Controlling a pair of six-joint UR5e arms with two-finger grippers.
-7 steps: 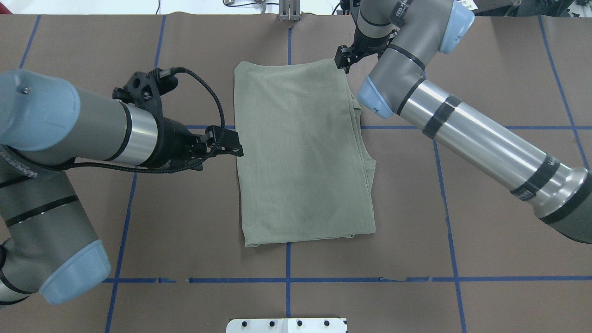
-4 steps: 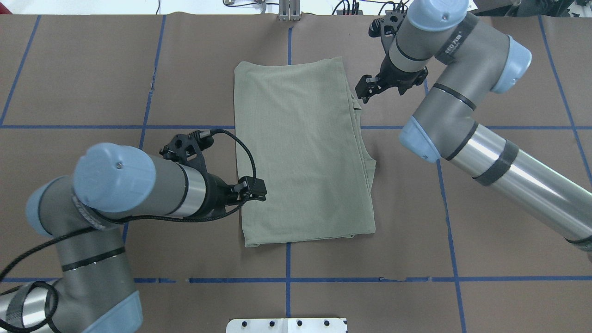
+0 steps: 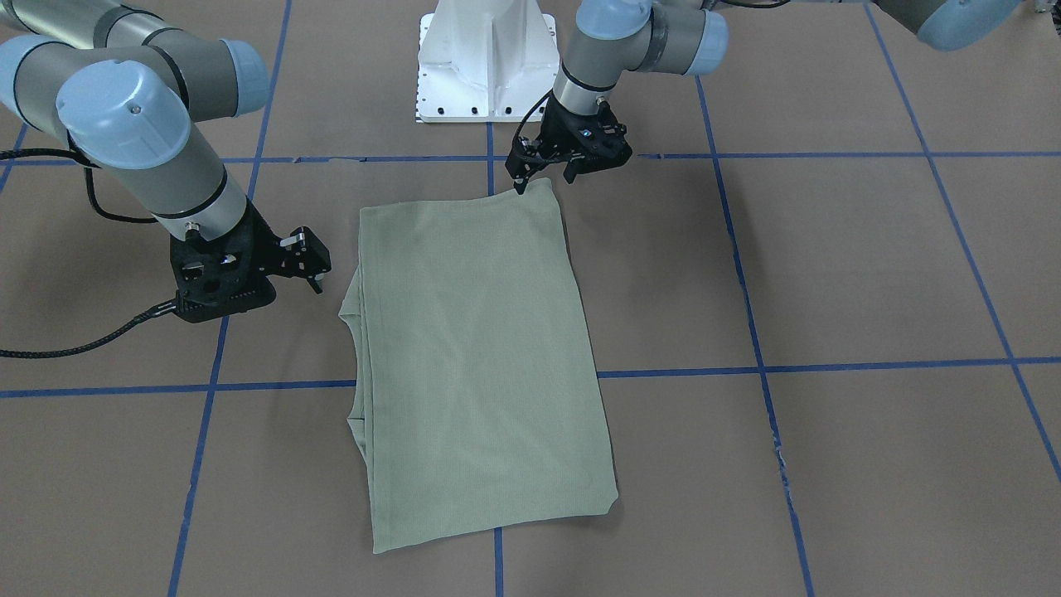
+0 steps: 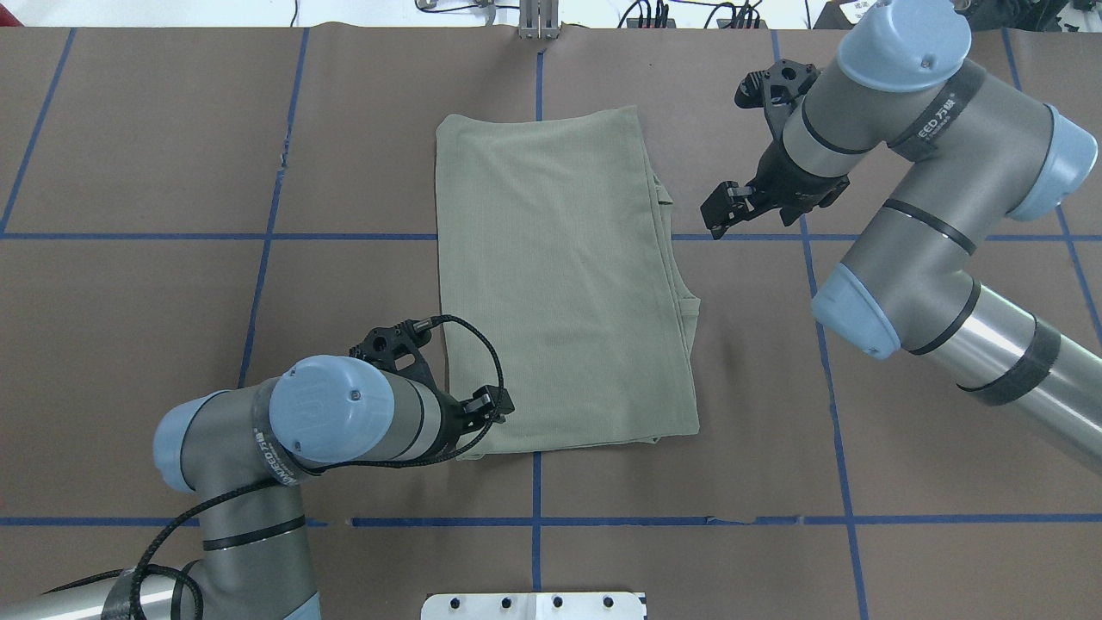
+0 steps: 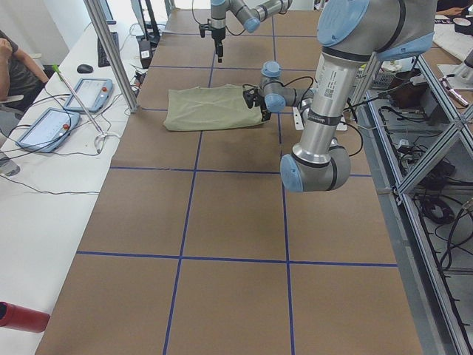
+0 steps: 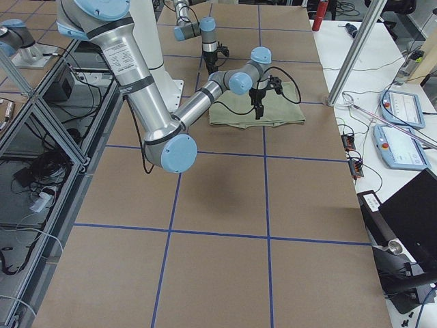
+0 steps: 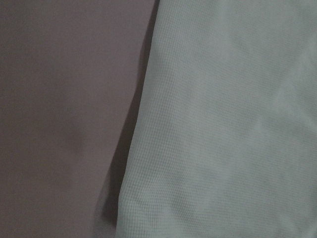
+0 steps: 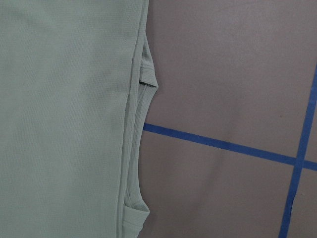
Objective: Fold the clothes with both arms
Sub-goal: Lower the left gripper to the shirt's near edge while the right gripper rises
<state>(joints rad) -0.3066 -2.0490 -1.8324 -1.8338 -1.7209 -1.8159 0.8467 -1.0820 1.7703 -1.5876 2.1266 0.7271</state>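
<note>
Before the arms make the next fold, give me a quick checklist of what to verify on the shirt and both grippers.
1. Shirt flat, folded lengthwise: ok.
2. Left gripper at the shirt's corner nearest the robot's left: ok.
3. Left gripper holding cloth: no; its jaws are apart.
4. Right gripper at the shirt: not ok; it hangs beside the right edge, apart from it.
5. Right-edge layers aligned: not ok; lower layers stick out past the top layer.

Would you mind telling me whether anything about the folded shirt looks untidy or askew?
Slightly: on the robot's right side of the shirt, under-layers poke out past the top layer in uneven steps, so that edge isn't flush. The other long edge looks clean.
</note>
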